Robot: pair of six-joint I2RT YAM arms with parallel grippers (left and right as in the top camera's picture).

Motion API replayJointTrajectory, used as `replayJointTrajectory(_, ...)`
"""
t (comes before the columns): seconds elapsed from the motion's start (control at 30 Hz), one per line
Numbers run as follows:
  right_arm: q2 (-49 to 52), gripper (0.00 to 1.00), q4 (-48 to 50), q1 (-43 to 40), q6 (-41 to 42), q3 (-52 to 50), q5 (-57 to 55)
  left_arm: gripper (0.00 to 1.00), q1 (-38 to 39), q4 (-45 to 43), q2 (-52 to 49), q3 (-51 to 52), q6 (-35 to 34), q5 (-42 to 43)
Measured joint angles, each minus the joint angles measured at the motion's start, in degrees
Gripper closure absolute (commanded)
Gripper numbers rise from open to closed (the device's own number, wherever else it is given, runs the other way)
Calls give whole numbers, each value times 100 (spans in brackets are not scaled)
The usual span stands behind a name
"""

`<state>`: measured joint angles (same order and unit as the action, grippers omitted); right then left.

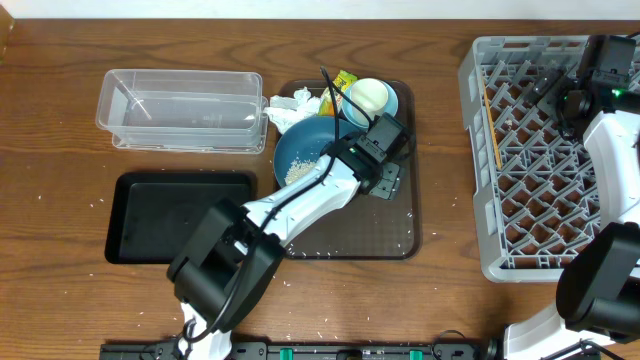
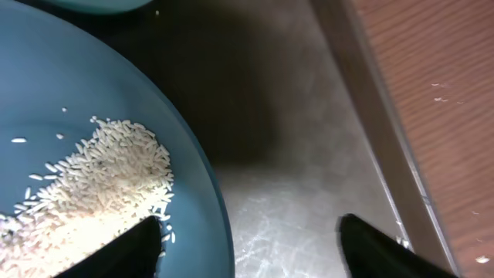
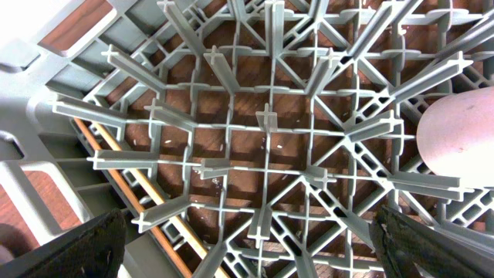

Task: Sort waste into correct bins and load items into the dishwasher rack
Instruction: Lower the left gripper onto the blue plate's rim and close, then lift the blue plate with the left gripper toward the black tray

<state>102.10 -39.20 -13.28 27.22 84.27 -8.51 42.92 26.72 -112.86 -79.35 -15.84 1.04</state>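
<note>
Blue plate (image 2: 77, 100): rim between the parted fingers (image 2: 123, 255) of the left gripper (image 2: 247, 232); a tilted lift could scatter the rice (image 2: 100, 177).

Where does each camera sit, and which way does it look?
Overhead: above the table, looking straight down; left arm and right arm show.
Left wrist: on the left arm, looking down at the blue plate of rice; left claw tips show.
Right wrist: on the right arm, looking down into the grey rack; right claw tips show.
Shared: overhead also shows the plate and rack.
</note>
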Motion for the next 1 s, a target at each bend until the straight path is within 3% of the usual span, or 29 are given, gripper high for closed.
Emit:
replayJointTrajectory(0.33,7,1,0,0,0,0,0,43,20,-13,-251,0,-66,-476)
replayJointTrajectory(0.63,9,1,0,0,0,0,0,64,260,-39,-273,0,-87,-796)
replayJointTrajectory(0.83,9,1,0,0,0,0,0,71,474,-39,-273,0,-70,-1180)
replayJointTrajectory(1.0,11,1,0,0,0,0,0,88,553,-39,-273,0,-92,-1309)
